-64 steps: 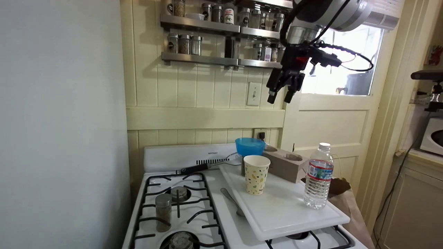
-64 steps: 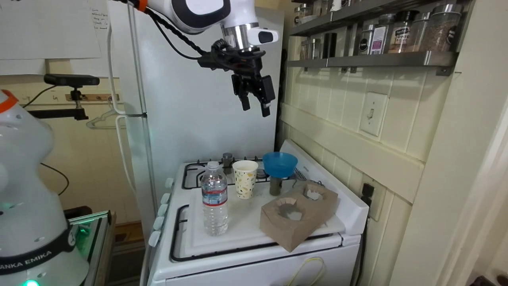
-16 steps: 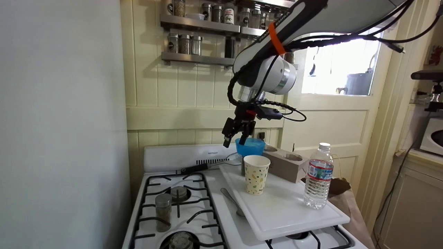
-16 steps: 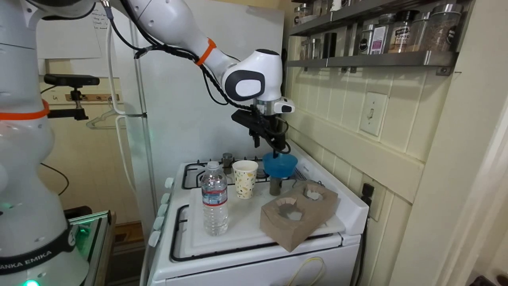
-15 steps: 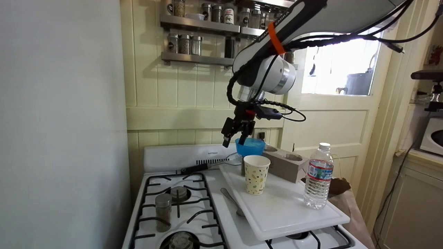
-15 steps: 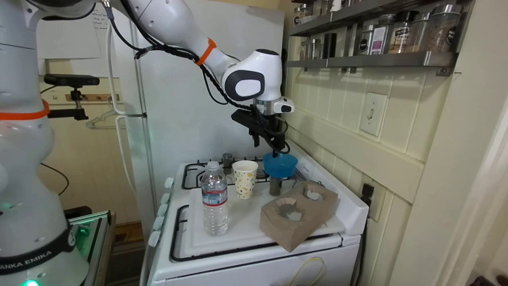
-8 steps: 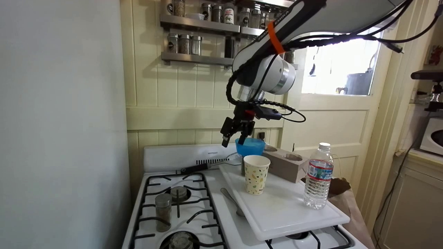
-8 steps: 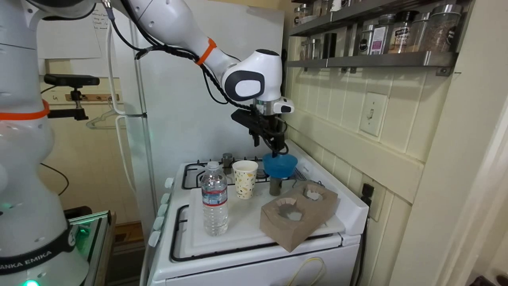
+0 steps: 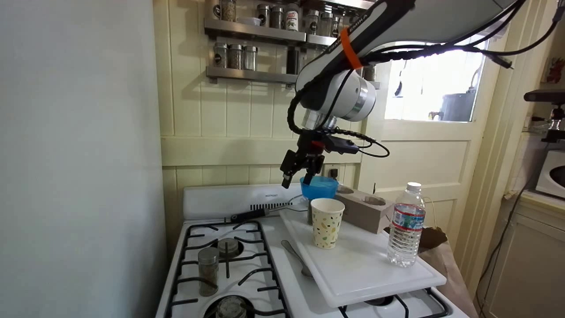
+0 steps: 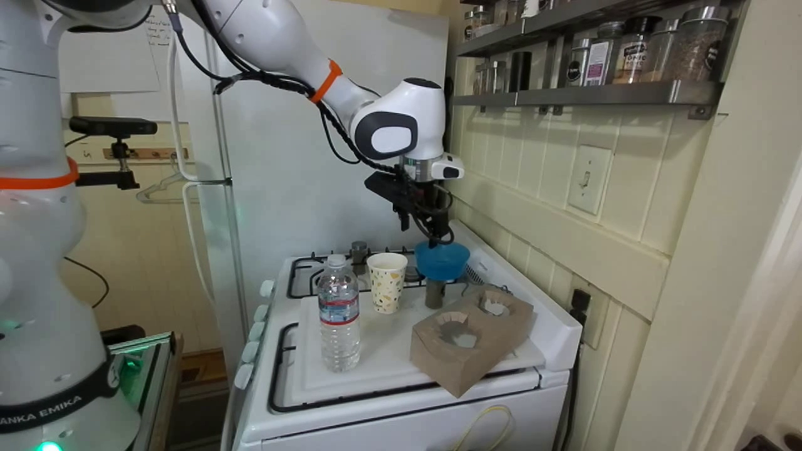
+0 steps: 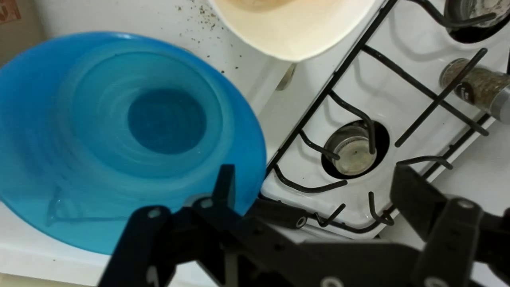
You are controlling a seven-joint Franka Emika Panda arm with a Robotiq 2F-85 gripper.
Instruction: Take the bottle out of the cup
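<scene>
In an exterior view, left of the gripper (image 9: 297, 183) and lower, a spice jar (image 9: 208, 270) stands on the stove (image 9: 277, 230), dry greenish-brown bits inside. The gripper is released, its fingers (image 9: 288, 164) parted, low over the blue bowl (image 9: 318, 190); whether it touches the rim cannot be told. The wrist view shows the bowl's inside, paler around a dark round bottom. Right of the gripper and lower, the cup (image 9: 327, 225) stands upright on the board (image 9: 353, 285); the wrist view catches only part of its cream inside. Farther right come a cardboard box (image 9: 358, 213) with two holes, then the bottle (image 9: 406, 234), upright on the board, outside the cup and well apart from the gripper; how full it is, I cannot tell.

Compared with about four seconds ago, the gripper is much lower, down from beside the shelves (image 9: 254, 75); cup, bottle and bowl have not moved.

Well left of the gripper, the robot's base (image 10: 44, 410) reads "ANKA EMIKA", cut off. The bottle's label (image 9: 408, 217) is blue, red-edged, its writing too small to read.
</scene>
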